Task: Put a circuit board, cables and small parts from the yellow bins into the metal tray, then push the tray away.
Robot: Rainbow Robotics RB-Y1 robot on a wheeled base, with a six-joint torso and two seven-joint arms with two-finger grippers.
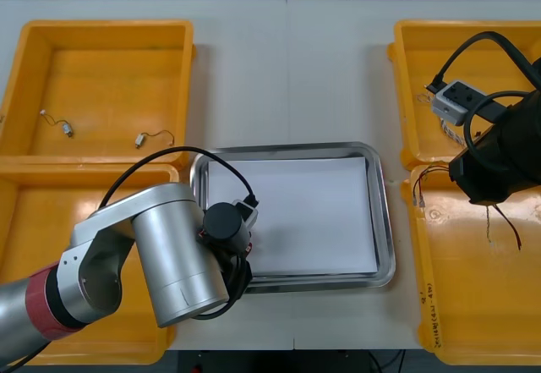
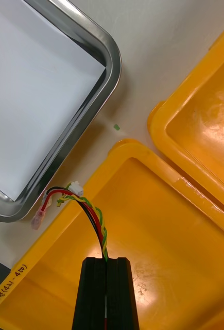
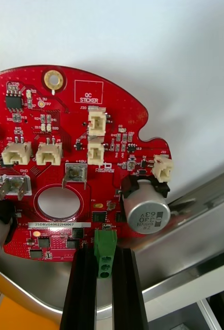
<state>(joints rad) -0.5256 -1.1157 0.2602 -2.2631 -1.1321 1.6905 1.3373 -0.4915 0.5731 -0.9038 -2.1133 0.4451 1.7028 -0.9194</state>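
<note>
Over the near left corner of the shiny metal tray with its white inside (image 1: 287, 148), the left gripper (image 3: 102, 251) hangs with a round red circuit board (image 3: 65, 154). Its black fingers (image 3: 81, 289) are clamped on the board's rim at a green terminal block (image 3: 105, 246). This edge hold leaves the flat underside free to settle on the white liner. The board sits low and roughly level above the liner, its gripped edge close to the tray's rim; whether it touches I cannot tell. I judge this to be the setting-down step: the fingers need only part once the board rests flat inside the walls.

On the robot's right, the right gripper (image 2: 106, 262) hovers above the near yellow plastic bin (image 1: 473, 322) on that side of the light bench (image 1: 287, 68). Its fingers are shut on a cable of black and red wires and a twisted green-and-yellow pair (image 2: 93, 221), pinched near one end so the rest trails ahead, its small white plug (image 2: 76, 190) pointing toward the tray. That hold looks meant for a short carry over the bin wall.

Small cables with connectors lie in the far yellow bin on the left (image 1: 110, 77), so much of the task looks unfinished.
</note>
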